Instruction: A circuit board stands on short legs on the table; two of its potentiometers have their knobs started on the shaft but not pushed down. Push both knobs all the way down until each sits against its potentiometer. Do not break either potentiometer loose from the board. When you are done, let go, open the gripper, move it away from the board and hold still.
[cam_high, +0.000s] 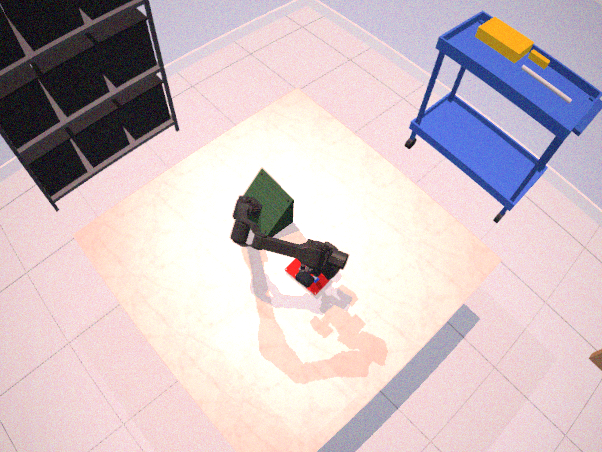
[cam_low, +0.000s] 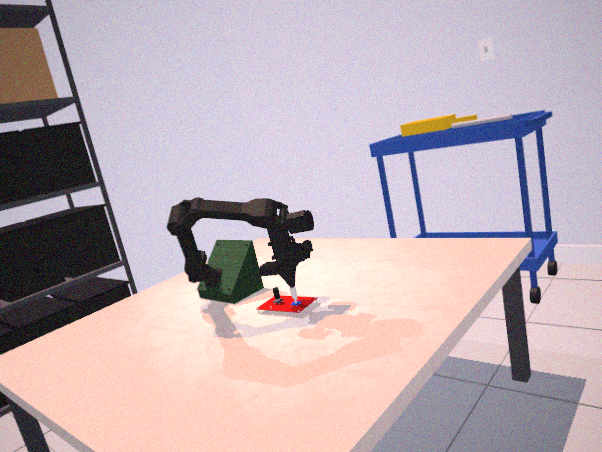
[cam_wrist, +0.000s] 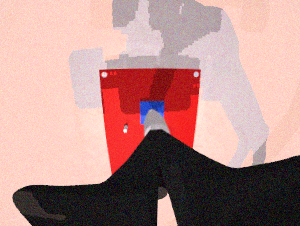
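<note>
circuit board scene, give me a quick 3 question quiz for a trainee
1. True or false: the gripper is shut, with nothing held between its fingers.
2. What colour is the circuit board? A) green B) red C) yellow
3. In the exterior view, a black knob stands on the board, apart from the fingertips. On which side of them?

Key:
1. True; the shut tips point down at the blue potentiometer.
2. B
3. Their left in the picture.

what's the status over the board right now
Gripper shut, holding nothing, tip down on the blue potentiometer on the red board. Other knob stands tall, apparently not yet pushed down. Nothing in the way.
</note>
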